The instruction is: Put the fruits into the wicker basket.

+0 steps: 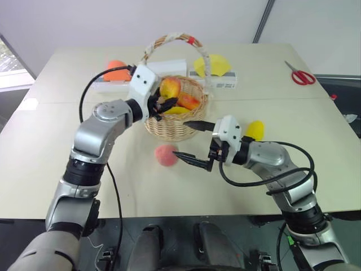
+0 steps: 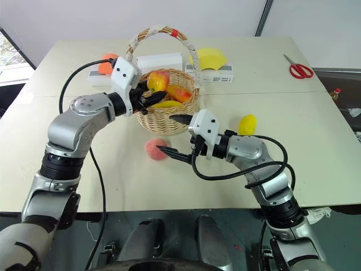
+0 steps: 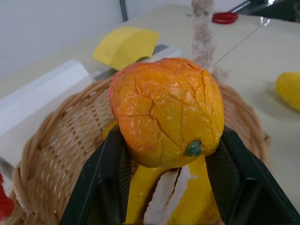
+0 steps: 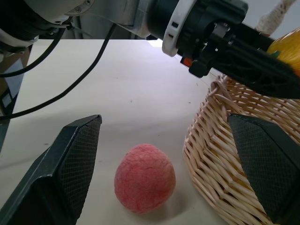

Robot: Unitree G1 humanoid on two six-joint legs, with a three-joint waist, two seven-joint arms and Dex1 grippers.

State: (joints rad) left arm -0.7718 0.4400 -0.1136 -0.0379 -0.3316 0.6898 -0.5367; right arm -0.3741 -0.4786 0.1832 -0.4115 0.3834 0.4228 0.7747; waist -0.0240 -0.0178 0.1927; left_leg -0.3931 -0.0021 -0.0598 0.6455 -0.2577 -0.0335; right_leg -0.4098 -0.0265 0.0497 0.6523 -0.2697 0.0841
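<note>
**Apple over the basket, peach next in line**

The left gripper (image 1: 163, 106) has its jaws on either side of the apple (image 3: 166, 110), touching it over the open mouth of the basket (image 1: 169, 129); whether they are clamping or already letting go, I cannot tell. The right gripper (image 1: 190, 142) has its jaws wide apart and empty, with the peach (image 4: 144, 178) lying on the table well below them and not touched.

From left to right: an orange half-dome (image 1: 115, 70) on its block sits at the far left of the table (image 1: 51, 141). Then comes the left gripper with the apple, level with the basket's rim. Inside the basket lie a red-blushed fruit (image 1: 189, 101) and something yellow beneath it. The peach rests on the table just in front of the basket. A yellow wedge (image 1: 213, 64) stands on a white block behind the basket. The lemon (image 1: 255, 129) lies on the table beyond the right arm, and red scissors (image 1: 302, 75) lie at the far right.

The step in hand looks like the drop of the apple into the basket. Next, the left jaws need to part fully and draw back clear of the handle (image 1: 169, 39). The peach then needs to be picked up.
</note>
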